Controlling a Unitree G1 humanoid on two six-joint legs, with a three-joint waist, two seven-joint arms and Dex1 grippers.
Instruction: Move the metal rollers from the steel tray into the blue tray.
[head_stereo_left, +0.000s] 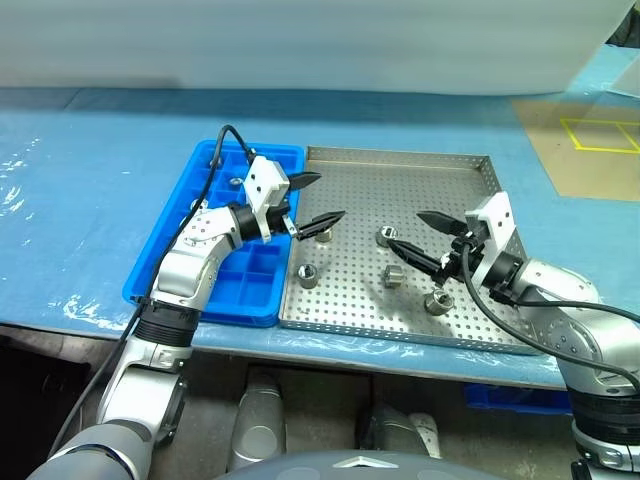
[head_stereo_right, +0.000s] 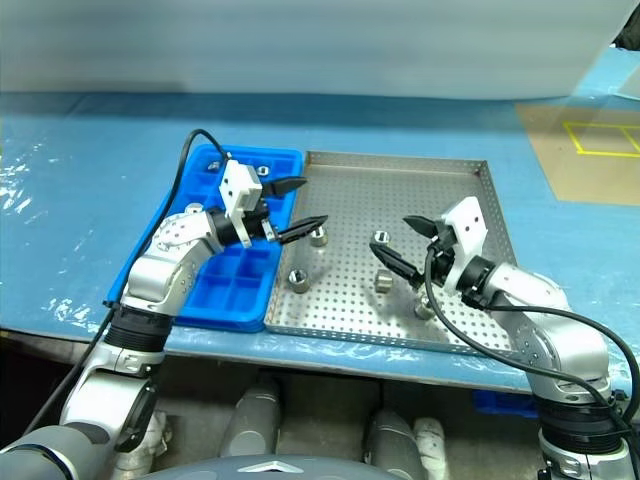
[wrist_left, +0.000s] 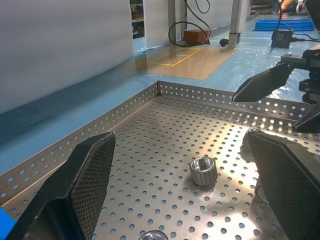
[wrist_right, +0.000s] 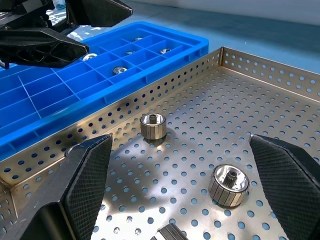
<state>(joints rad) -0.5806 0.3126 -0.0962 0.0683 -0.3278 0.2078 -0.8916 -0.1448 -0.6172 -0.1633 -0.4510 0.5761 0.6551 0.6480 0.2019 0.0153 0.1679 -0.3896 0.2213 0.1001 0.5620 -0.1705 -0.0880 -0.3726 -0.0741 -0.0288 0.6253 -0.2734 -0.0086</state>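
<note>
Blue sheeting covers the bench under both trays. Your right gripper (head_stereo_left: 420, 233) hangs empty, jaws wide, over the steel tray (head_stereo_left: 470, 170); one of the metal rollers (head_stereo_left: 392, 276) sits just below and ahead of its fingertips, on end, hole up, others close around. Your left gripper (head_stereo_left: 318, 201), also spread and empty, hovers at the tray's seam. Beyond it, the blue tray (head_stereo_left: 203, 160) already holds a few rollers.

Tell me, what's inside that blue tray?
A few metal rollers sit in separate compartments of the blue tray. The left gripper and its arm cover some compartments.
</note>
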